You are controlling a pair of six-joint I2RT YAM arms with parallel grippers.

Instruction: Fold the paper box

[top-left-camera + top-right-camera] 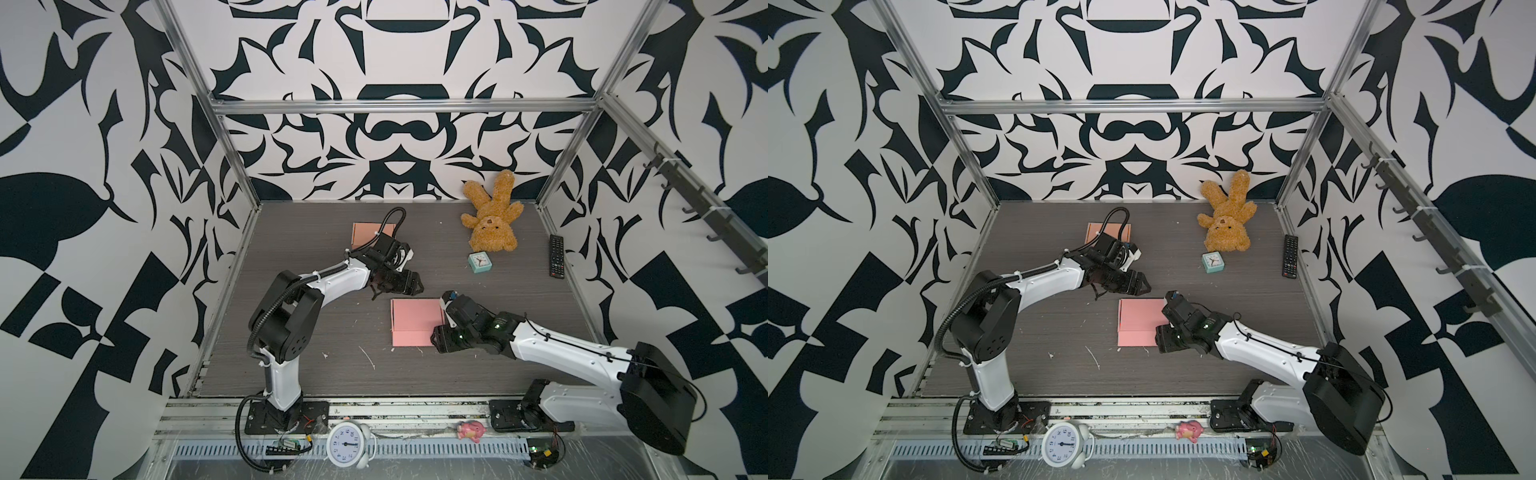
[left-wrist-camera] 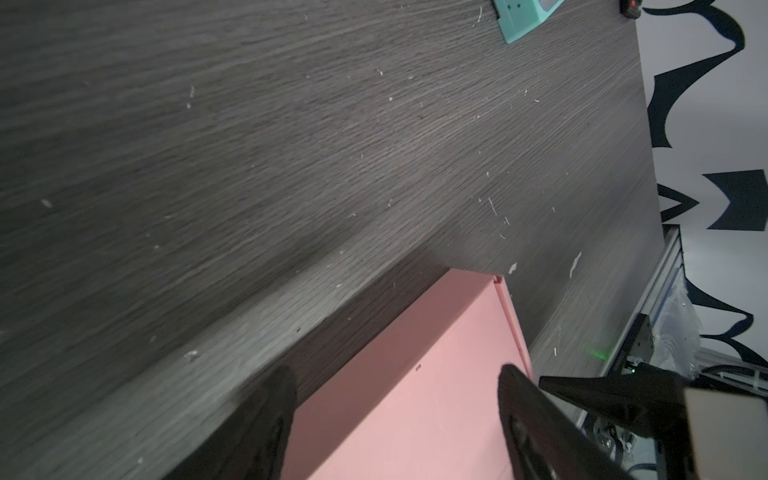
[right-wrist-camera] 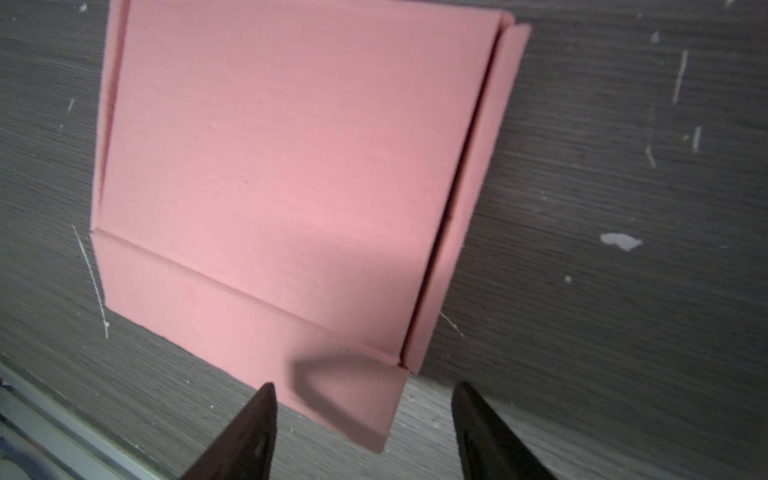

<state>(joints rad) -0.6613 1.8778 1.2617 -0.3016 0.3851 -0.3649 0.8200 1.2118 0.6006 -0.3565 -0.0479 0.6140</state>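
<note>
The paper box [image 1: 415, 322] [image 1: 1141, 322] is a pink cardboard piece lying flat on the dark wood table, with a creased strip along its near edge. My left gripper [image 1: 411, 287] [image 1: 1139, 286] hovers over its far edge. In the left wrist view the left gripper [image 2: 395, 386] is open, with the pink box [image 2: 436, 374] below the gap. My right gripper [image 1: 435, 341] [image 1: 1158, 338] sits at the box's near right corner. In the right wrist view the right gripper [image 3: 365, 399] is open astride that corner flap of the box [image 3: 291, 166], apart from it.
A second flat pinkish sheet [image 1: 368, 235] lies at the back, partly behind the left arm. A teddy bear [image 1: 492, 216], a mint clock [image 1: 478, 262] and a remote [image 1: 557, 255] are at the back right. A white alarm clock [image 1: 347, 444] and a pink toy [image 1: 471, 430] rest on the front rail.
</note>
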